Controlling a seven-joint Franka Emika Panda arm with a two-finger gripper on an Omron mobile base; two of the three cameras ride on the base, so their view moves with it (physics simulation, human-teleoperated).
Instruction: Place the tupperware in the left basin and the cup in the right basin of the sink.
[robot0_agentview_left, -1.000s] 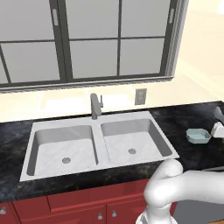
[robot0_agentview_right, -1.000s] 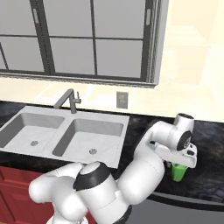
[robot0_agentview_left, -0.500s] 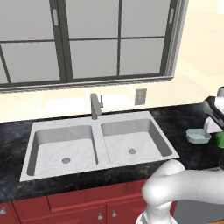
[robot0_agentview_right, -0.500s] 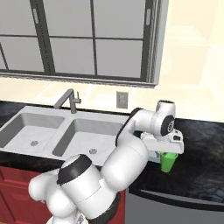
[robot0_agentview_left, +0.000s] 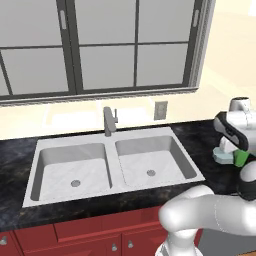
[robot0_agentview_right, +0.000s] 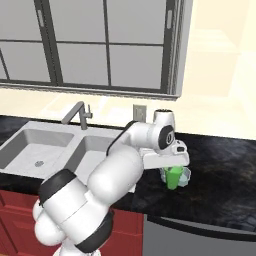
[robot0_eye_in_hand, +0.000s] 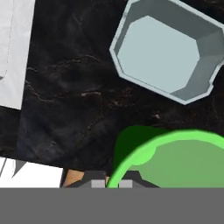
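My gripper (robot0_agentview_right: 173, 168) is shut on the rim of the green cup (robot0_agentview_right: 174, 178), holding it upright over the black counter right of the sink (robot0_agentview_left: 30, 175). The translucent pale blue tupperware (robot0_agentview_right: 185, 175) sits on the counter right beside the cup. In the left base view the cup (robot0_agentview_left: 242, 158) hangs under the gripper (robot0_agentview_left: 239, 149), with the tupperware (robot0_agentview_left: 223, 156) to its left. From the hand view the cup's rim (robot0_eye_in_hand: 175, 157) lies close below and the tupperware (robot0_eye_in_hand: 164, 52) beyond it. The left basin (robot0_agentview_left: 75, 167) and right basin (robot0_agentview_left: 150, 157) hold nothing.
A grey boxy faucet (robot0_agentview_left: 109, 120) stands behind the divider. A wall outlet (robot0_agentview_left: 160, 110) is on the backsplash under the window. Black counter (robot0_agentview_right: 225, 175) stretches to the right of the cup. Red cabinets (robot0_agentview_left: 90, 235) run below the counter front.
The gripper has carried the cup up and leftward along the counter toward the sink, ending next to the tupperware. The tupperware has not moved.
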